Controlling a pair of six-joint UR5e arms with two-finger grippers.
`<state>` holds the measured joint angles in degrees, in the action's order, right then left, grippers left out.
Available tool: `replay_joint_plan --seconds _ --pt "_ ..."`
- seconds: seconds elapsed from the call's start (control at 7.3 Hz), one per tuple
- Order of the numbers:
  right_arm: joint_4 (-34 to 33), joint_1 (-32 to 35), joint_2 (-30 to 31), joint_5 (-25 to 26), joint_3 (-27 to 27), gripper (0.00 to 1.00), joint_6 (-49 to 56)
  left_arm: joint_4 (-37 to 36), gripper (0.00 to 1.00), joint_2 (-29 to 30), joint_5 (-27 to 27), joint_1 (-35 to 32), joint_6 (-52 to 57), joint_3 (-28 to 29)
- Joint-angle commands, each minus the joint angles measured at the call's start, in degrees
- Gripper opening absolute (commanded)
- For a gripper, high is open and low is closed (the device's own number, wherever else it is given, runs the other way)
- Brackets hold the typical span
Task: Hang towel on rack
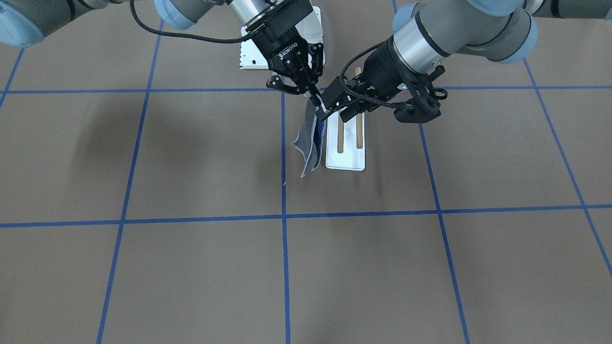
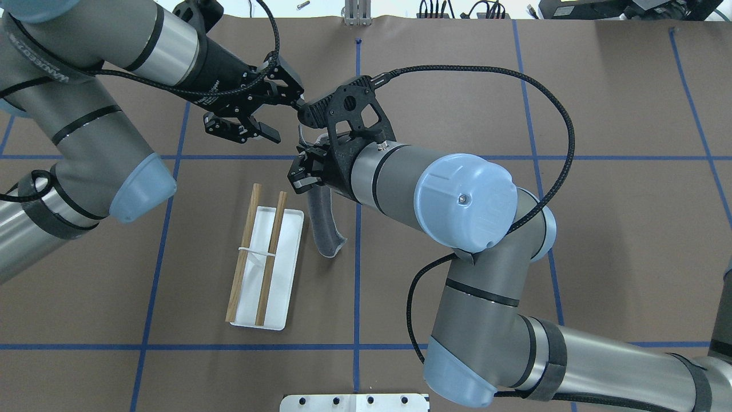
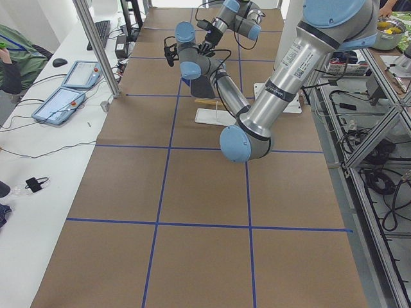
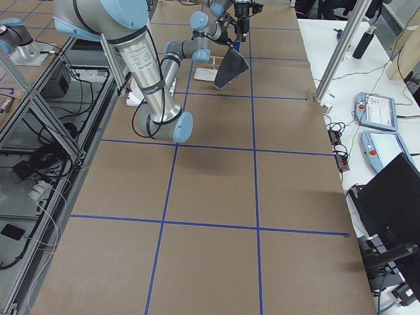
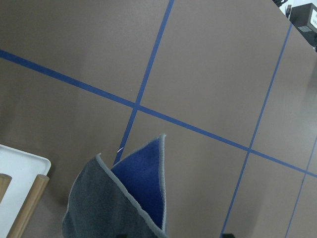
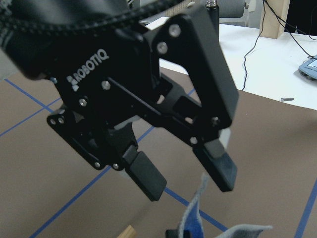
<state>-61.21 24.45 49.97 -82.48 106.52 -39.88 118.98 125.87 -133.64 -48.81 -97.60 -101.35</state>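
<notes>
The towel [image 1: 308, 141], grey with a blue inner face, hangs folded from my right gripper [image 1: 315, 99], which is shut on its top edge. It hangs in the air beside the rack [image 1: 345, 160], apart from the two brown dowels [image 2: 273, 252]. The overhead view shows the towel [image 2: 323, 220] below the right gripper [image 2: 300, 171]. My left gripper [image 2: 286, 116] is open and close to the towel's top corner. In the right wrist view its pads [image 6: 218, 168] stand spread just above the towel [image 6: 198, 213]. The left wrist view looks down on the towel [image 5: 119, 203] and a dowel [image 5: 27, 206].
The large white bolted pedestal [image 1: 315, 28] stands behind the rack at the robot's side of the table and shows in the overhead view [image 2: 354, 402]. Brown table paper with blue tape lines lies around the rack. Both arms crowd the space above it.
</notes>
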Motion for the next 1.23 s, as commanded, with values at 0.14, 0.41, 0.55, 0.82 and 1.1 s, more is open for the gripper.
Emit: replay_joint_plan --seconds 0.14,0.41,0.55,0.82,1.1 --pt "0.04 -0.01 0.04 0.03 0.0 0.0 -0.02 0.29 0.36 -0.01 1.19 1.26 0.39 -0.25" --pt "0.04 -0.01 0.13 0.03 0.0 0.0 -0.02 1.43 0.0 -0.1 1.19 1.26 0.4 -0.17" --pt "0.04 -0.01 0.13 0.03 0.0 0.0 -0.02 1.52 0.0 -0.1 1.27 1.26 0.48 -0.17" --pt "0.13 -0.01 0.3 0.03 0.09 0.0 -0.02 1.78 0.0 -0.28 1.28 1.26 0.57 -0.08" --pt "-0.05 0.42 0.21 0.03 0.7 0.37 -1.07 1.78 0.0 -0.36 1.28 1.26 0.57 -0.08"
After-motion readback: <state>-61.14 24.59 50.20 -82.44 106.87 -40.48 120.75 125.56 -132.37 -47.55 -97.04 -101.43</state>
